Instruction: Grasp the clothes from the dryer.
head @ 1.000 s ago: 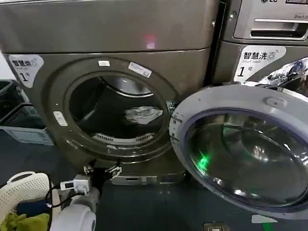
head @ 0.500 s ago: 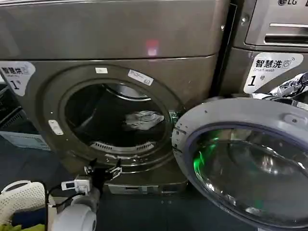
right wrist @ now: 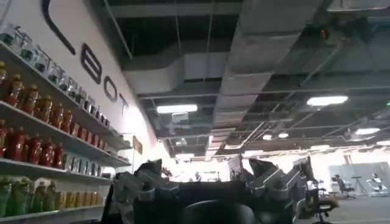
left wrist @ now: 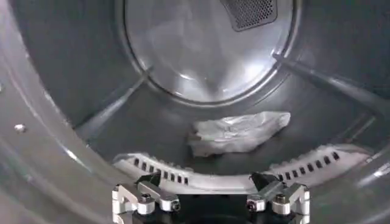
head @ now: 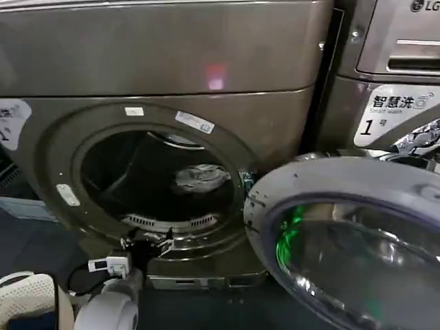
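Observation:
The dryer (head: 172,62) is a bronze-grey front loader with its round porthole uncovered. Its grey-rimmed glass door (head: 357,240) hangs swung out to the right. The clothes (head: 201,177), a small whitish-grey crumpled bundle (left wrist: 236,133), lie on the floor of the drum toward the back right. My left gripper (head: 146,240) hovers at the lower lip of the porthole, open, with nothing between its fingers (left wrist: 210,189), short of the bundle. My right gripper (right wrist: 206,173) is open, held away from the machine and pointing up at a ceiling.
A like machine (head: 392,69) with a drawer handle stands to the right. A white perforated basket (head: 27,299) sits on the floor at the lower left beside my left arm (head: 106,313). A perforated lint strip (left wrist: 183,176) runs along the drum's front edge.
The view has closed in on the dryer and shifted, so the porthole looks larger and the door sits lower right. My left gripper has come up to the porthole's lower lip.

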